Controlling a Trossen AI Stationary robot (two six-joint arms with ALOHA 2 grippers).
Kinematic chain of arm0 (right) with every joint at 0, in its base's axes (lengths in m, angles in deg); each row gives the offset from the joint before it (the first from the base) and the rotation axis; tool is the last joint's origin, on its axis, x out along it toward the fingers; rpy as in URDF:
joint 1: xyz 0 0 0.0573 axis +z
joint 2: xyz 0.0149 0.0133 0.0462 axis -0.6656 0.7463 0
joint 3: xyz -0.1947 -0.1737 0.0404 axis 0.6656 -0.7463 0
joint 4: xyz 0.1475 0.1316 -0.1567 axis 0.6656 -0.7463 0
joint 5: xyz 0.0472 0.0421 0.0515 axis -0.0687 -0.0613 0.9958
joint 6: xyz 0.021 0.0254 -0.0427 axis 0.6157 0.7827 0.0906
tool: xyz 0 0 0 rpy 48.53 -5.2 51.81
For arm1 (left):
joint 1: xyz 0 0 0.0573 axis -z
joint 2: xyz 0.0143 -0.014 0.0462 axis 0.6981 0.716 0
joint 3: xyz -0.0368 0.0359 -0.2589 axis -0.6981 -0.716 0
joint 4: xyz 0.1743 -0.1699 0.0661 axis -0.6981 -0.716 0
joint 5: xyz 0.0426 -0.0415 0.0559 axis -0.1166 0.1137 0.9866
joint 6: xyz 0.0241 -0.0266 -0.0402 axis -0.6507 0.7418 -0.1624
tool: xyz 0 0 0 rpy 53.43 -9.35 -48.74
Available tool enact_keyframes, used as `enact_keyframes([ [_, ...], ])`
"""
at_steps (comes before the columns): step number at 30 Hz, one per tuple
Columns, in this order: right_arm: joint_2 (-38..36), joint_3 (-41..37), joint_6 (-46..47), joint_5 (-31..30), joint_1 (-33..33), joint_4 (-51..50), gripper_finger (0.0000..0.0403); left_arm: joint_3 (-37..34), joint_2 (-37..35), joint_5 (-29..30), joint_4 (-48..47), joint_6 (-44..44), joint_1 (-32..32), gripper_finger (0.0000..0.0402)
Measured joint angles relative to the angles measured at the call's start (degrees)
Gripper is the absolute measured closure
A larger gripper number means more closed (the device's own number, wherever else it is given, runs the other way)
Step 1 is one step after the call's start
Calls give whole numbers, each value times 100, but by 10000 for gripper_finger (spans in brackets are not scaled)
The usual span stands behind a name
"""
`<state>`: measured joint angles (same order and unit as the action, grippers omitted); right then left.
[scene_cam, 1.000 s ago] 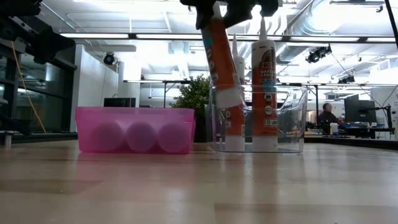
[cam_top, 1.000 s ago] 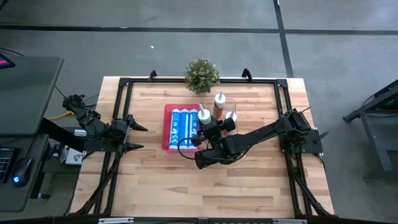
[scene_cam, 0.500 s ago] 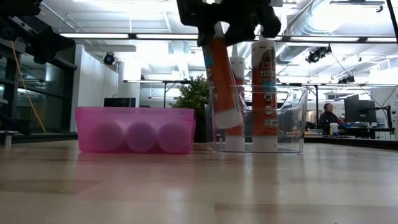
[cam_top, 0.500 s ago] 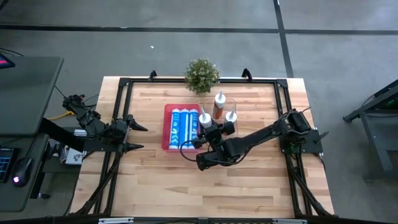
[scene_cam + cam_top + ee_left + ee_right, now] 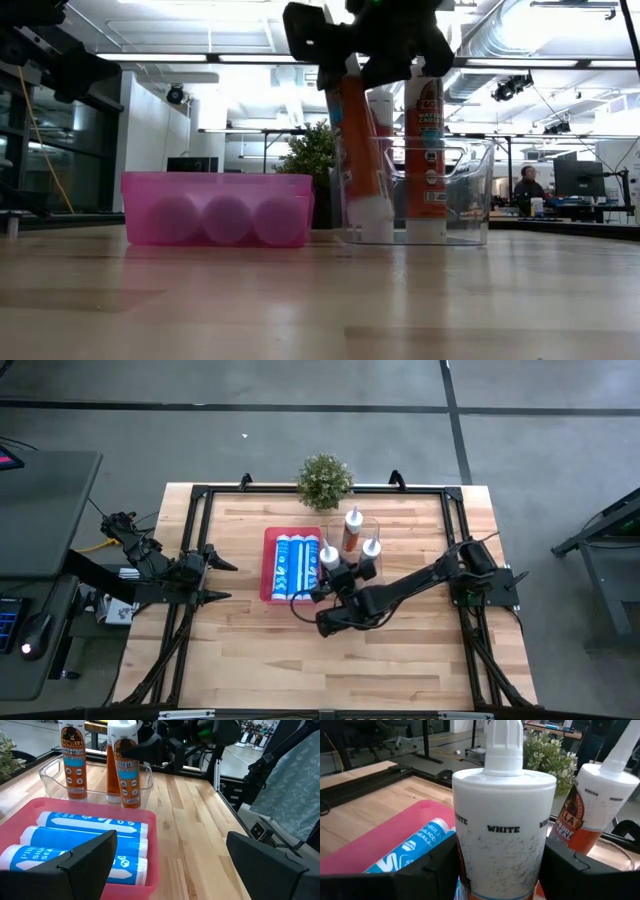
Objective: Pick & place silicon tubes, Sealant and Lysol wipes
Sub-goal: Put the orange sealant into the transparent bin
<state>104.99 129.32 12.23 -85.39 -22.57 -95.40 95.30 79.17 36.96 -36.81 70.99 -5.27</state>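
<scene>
Right end effector (image 5: 362, 52) gripping tube (image 5: 358, 140), wood table (image 5: 400, 660), perhaps office

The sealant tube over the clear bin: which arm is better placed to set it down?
Right: its gripper already holds the sealant tube in the clear bin. The left gripper waits open at the table's left edge.

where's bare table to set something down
Bare wood runs along the near side of the table, below the right gripper, and right of the clear bin. It is crowded mid-table: pink tray beside the bin of sealant tubes, plant behind.
</scene>
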Motion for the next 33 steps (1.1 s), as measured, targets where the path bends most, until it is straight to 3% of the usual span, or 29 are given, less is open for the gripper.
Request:
enact_keyframes([
  [33, 212, 7, 39, 342, 116, 232, 193, 0, 0, 0, -1, 0, -1, 32],
])
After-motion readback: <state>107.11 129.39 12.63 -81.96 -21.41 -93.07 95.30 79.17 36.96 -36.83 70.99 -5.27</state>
